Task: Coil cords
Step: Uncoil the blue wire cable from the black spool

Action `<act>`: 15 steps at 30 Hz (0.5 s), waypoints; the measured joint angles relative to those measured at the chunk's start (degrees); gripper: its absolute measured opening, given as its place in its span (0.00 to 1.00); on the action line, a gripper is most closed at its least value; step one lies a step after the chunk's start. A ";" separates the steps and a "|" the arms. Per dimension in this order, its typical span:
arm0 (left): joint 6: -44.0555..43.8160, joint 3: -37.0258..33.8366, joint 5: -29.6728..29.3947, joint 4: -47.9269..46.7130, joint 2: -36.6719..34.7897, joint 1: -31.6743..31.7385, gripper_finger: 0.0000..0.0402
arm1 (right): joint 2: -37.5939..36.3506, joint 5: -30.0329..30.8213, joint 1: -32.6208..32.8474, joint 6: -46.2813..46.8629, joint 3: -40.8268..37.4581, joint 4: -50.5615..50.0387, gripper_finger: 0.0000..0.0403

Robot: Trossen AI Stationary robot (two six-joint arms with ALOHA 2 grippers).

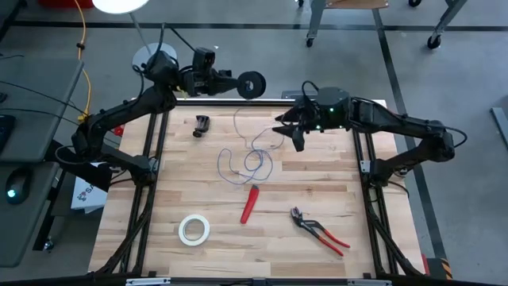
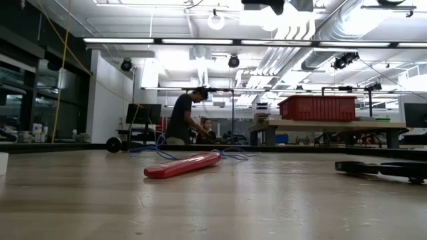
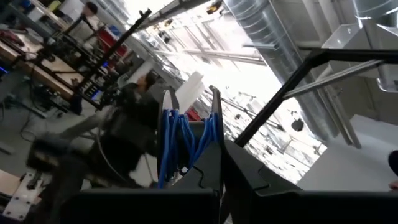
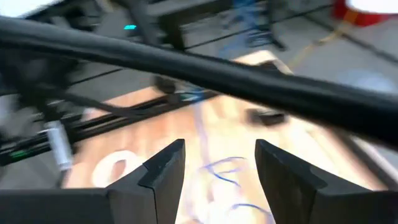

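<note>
The black spool (image 1: 252,84) is gripped by the left gripper (image 1: 238,83) beyond the desk's far edge; the open right gripper (image 1: 287,129) should feed the blue-violet wire (image 1: 248,163) evenly.

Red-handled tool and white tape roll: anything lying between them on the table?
Nothing: in the high view, bare wood separates the red-handled tool from the white tape roll.

One thin blue wire (image 1: 248,161), one black spool (image 1: 252,85), one red-handled tool (image 1: 250,204), one pair of pliers (image 1: 317,231), one tape roll (image 1: 194,229), one small black clip (image 1: 202,125), two arms.
</note>
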 joint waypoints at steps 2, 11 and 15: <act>0.35 0.00 0.03 0.23 0.16 -0.06 0.00 | -1.08 3.20 -0.02 -1.13 0.00 -0.47 0.46; -0.38 0.02 -1.74 0.48 1.74 -1.08 0.00 | -2.88 4.83 -1.89 -6.24 -0.46 2.08 0.46; -0.88 0.01 -2.77 0.78 2.72 -3.13 0.00 | 0.22 -1.39 -3.77 -6.82 -0.50 9.93 0.46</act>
